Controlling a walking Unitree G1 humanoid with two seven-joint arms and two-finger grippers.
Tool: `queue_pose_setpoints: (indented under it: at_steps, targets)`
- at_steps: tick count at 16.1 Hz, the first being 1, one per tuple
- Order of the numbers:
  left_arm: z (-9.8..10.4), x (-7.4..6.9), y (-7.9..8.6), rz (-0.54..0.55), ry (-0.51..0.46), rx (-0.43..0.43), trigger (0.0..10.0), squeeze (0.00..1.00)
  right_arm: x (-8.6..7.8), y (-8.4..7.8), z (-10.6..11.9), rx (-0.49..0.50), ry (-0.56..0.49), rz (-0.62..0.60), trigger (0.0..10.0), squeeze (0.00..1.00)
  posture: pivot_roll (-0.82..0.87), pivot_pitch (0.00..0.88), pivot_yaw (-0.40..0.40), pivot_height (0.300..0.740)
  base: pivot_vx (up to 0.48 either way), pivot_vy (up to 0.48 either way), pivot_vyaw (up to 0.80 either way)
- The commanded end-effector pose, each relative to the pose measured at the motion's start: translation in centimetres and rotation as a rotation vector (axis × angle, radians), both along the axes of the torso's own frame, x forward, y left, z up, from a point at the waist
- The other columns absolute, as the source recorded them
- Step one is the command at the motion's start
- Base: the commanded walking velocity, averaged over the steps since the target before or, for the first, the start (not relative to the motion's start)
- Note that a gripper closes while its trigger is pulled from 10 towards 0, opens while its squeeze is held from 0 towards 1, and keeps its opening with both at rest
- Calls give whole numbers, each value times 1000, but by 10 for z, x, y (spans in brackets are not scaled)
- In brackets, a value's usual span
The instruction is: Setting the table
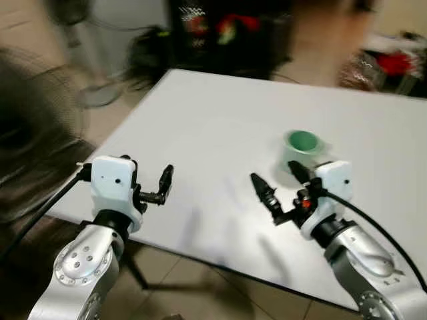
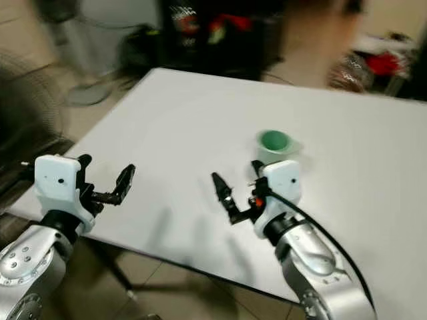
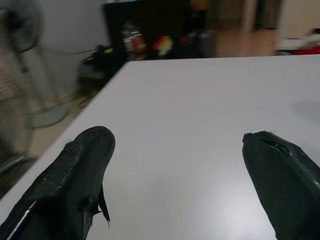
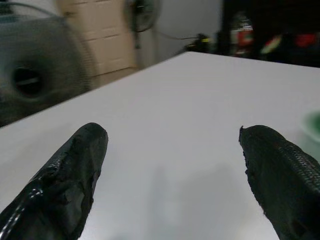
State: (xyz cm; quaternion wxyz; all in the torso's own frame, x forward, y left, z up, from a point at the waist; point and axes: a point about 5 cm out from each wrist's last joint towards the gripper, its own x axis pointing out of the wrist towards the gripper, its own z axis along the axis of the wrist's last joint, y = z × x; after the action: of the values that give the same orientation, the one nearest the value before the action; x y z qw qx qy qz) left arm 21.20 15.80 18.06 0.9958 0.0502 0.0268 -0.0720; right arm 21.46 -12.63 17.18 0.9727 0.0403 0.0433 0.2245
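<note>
A small green cup (image 1: 303, 142) stands upright on the white table (image 1: 220, 120), right of the middle; its edge also shows as a green blur (image 4: 314, 125) in the right wrist view. My right gripper (image 1: 279, 179) hovers open just in front of the cup, nothing between its fingers (image 4: 75, 165). My left gripper (image 1: 150, 175) is open over the table's near left corner, also holding nothing, with its wide-apart fingertips (image 3: 82, 160) above bare tabletop. The pictures are blurred.
A large floor fan (image 1: 27, 133) stands close on the left, and a second fan's base (image 1: 100, 93) lies farther back. A dark shelf with red items (image 1: 227, 33) is behind the table. Red clutter (image 1: 393, 63) sits at the far right.
</note>
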Motion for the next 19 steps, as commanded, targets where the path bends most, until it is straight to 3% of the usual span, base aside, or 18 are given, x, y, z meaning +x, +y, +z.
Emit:
queue_pose_setpoints:
  at_steps: [1,5,13,14,15,19]
  targets:
    - [-1,1,4,28,1,17,10000,784,0,1,4,5,-22,16,10000,1000,-98,26,48,740,0,0,800]
    - [-2,-1,4,32,4,27,10000,761,2,2,5,-5,-36,29,10000,1000,-93,30,44,740,0,0,800]
    - [1,0,6,49,-12,51,10000,522,9,3,4,26,-32,59,10000,1000,-85,19,46,740,0,0,800]
    - [1,0,5,45,-13,56,10000,435,10,3,4,26,-29,65,10000,1000,-83,17,46,740,0,0,800]
    - [1,0,3,39,-15,60,10000,0,10,4,2,24,-24,77,10000,1000,-80,8,40,740,0,0,800]
    - [1,1,2,39,-17,52,10000,0,11,6,-2,28,-11,91,10000,1000,-76,1,38,740,0,0,800]
